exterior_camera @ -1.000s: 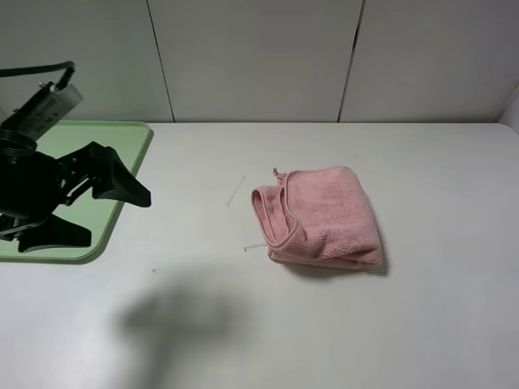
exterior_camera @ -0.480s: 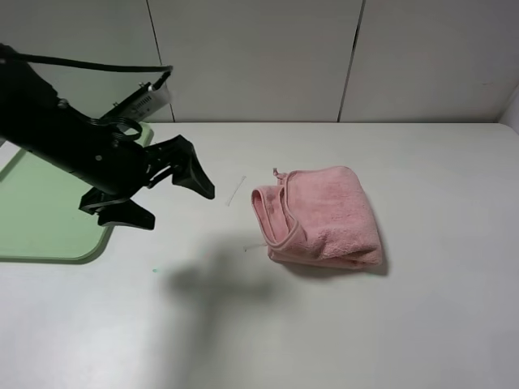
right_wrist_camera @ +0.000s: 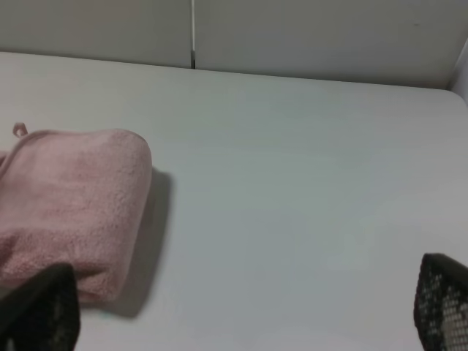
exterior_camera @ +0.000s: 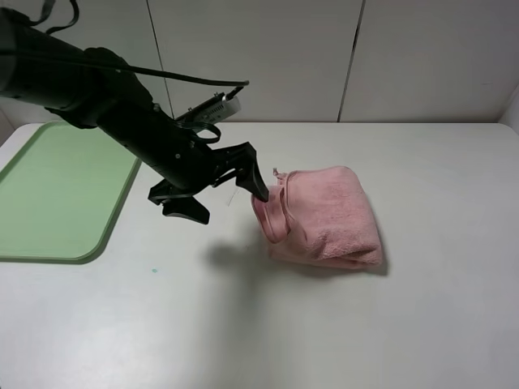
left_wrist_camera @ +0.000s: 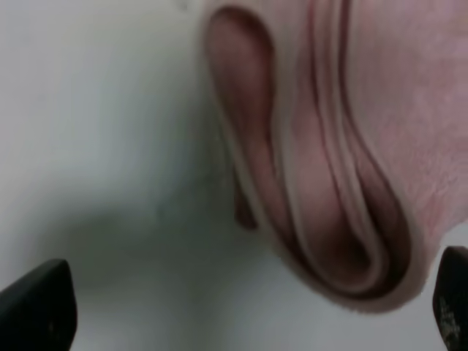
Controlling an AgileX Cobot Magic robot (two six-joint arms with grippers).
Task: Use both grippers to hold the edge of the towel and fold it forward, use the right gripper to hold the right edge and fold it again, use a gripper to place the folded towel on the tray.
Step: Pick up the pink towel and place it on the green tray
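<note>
left gripper [exterior_camera: 219, 188]: we see jaws wide, empty, at the towel [exterior_camera: 328, 215] edge
risk: we may pinch one layer only, unfolding it short of the tray [exterior_camera: 57, 194]

High camera looked down across the white table [exterior_camera: 422, 324] from the front. My left wrist camera sat very close over the folded pink terry towel [left_wrist_camera: 329, 183], blurred. My right wrist camera faced it from farther off; all three shared it.
</note>
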